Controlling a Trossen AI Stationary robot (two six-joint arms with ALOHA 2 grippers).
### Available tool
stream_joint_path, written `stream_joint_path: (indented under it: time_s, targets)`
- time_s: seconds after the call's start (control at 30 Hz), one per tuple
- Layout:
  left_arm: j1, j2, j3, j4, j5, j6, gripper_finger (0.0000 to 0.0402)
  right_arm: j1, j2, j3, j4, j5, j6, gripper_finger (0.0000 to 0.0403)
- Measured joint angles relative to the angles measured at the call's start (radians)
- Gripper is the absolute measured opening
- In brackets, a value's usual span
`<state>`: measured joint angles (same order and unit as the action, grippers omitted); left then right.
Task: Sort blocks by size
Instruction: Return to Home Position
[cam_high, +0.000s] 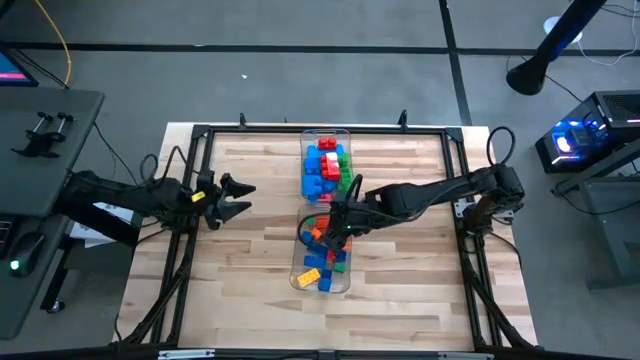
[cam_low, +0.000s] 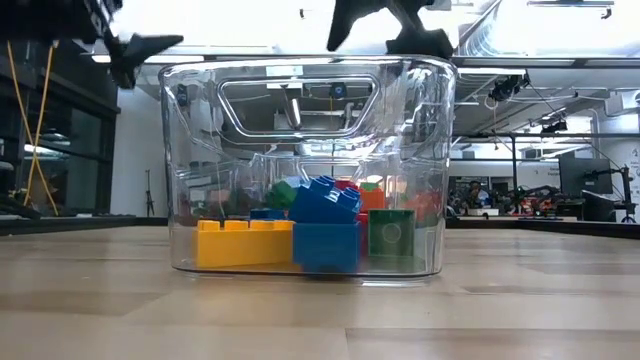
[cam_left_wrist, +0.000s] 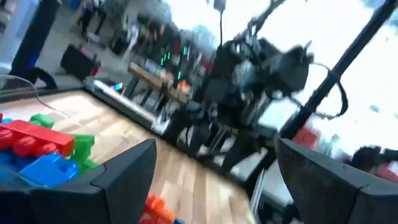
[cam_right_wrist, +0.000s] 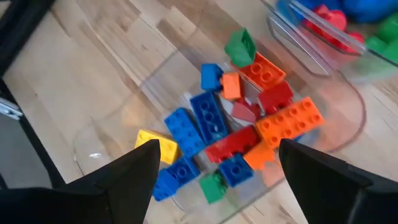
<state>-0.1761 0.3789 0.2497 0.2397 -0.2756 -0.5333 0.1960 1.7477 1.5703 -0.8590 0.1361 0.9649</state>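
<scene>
While the right end effector (cam_high: 333, 228) hovers with fingers spread, the blocks (cam_right_wrist: 214, 124) lie directly beneath in a clear bin (cam_high: 296, 280).

The studded blocks (cam_right_wrist: 210, 121) are smooth, glossy plastic, the bin (cam_low: 200, 150) is clear, shiny plastic catching bright reflections, and the table (cam_high: 250, 250) is pale, matt wooden planking.

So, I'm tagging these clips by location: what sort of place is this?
Probably a robotics lab or workshop: dark robot arms are mounted on a framed wooden table, a computer case glows blue beside it, and the low view shows monitors and equipment benches in the room behind.
</scene>
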Motion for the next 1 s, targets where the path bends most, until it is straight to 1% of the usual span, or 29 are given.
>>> stream_joint_path:
  time_s: [0.13, 0.2, 0.23, 0.33, 0.43, 0.6, 0.7, 0.77, 0.87, 1.0]
  targets:
    - [0.0, -0.064, -0.178, 0.263, -0.056, -0.039, 0.0319, 0.001, 0.0, 0.0, -0.038, -0.009, 0.018, 0.0325]
    - [0.0, -0.092, -0.229, 0.332, -0.083, -0.038, 0.0319, 0.001, 0.0, -0.001, -0.047, -0.02, 0.026, 0.0325]
    - [0.0, -0.104, -0.239, 0.332, -0.096, -0.034, 0.0319, 0.001, 0.0, -0.001, -0.044, -0.029, 0.026, 0.0325]
    - [0.008, -0.13, -0.238, 0.249, -0.1, 0.012, 0.0319, 0.005, -0.004, -0.001, -0.058, -0.049, 0.026, 0.0325]
    - [0.045, -0.146, -0.238, 0.198, -0.048, 0.028, 0.0319, 0.018, -0.013, -0.001, -0.107, -0.064, 0.029, 0.0325]
    - [0.135, -0.163, -0.238, 0.176, 0.069, -0.004, 0.0319, 0.048, -0.016, -0.001, -0.236, -0.113, 0.029, 0.0325]
    - [0.178, -0.164, -0.238, 0.172, 0.078, -0.005, 0.0319, 0.062, -0.026, -0.023, -0.263, -0.134, 0.019, 0.0325]
    - [0.195, -0.164, -0.238, 0.168, 0.079, -0.004, 0.0319, 0.063, -0.044, -0.074, -0.226, -0.165, 0.001, 0.0325]
    - [0.204, -0.164, -0.238, 0.147, 0.079, -0.005, 0.0319, 0.038, -0.097, -0.19, -0.105, -0.189, -0.028, 0.0325]
    - [0.203, -0.164, -0.238, 0.093, 0.076, 0.022, 0.0319, -0.045, -0.233, -0.373, 0.042, -0.183, -0.062, 0.0325]
